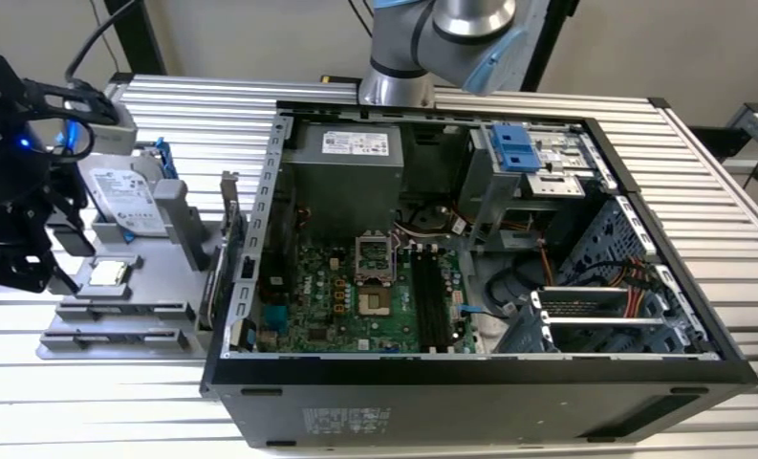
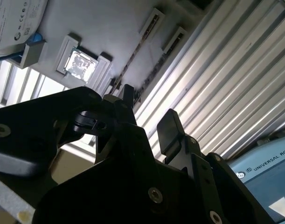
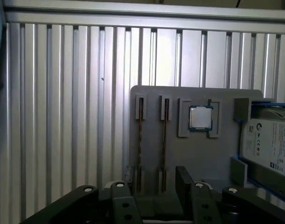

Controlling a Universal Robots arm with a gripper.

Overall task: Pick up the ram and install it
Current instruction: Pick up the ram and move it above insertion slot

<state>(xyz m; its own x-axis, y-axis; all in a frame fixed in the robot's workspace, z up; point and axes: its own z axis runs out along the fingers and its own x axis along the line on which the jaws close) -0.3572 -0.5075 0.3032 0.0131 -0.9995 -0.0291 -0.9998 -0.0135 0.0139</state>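
First wrist view — the ram (image 3: pixel 140 140), thin, dark, edge-on in grey tray (image 3: pixel 203 158).

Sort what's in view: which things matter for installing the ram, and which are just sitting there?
Job: ram stick, second ram stick, open gripper, motherboard slots.
Lying about: processor chip, hard drive, power supply.

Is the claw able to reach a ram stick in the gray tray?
Probably yes: the open claw hangs just above a ram stick in its gray tray, and nothing sits between them.
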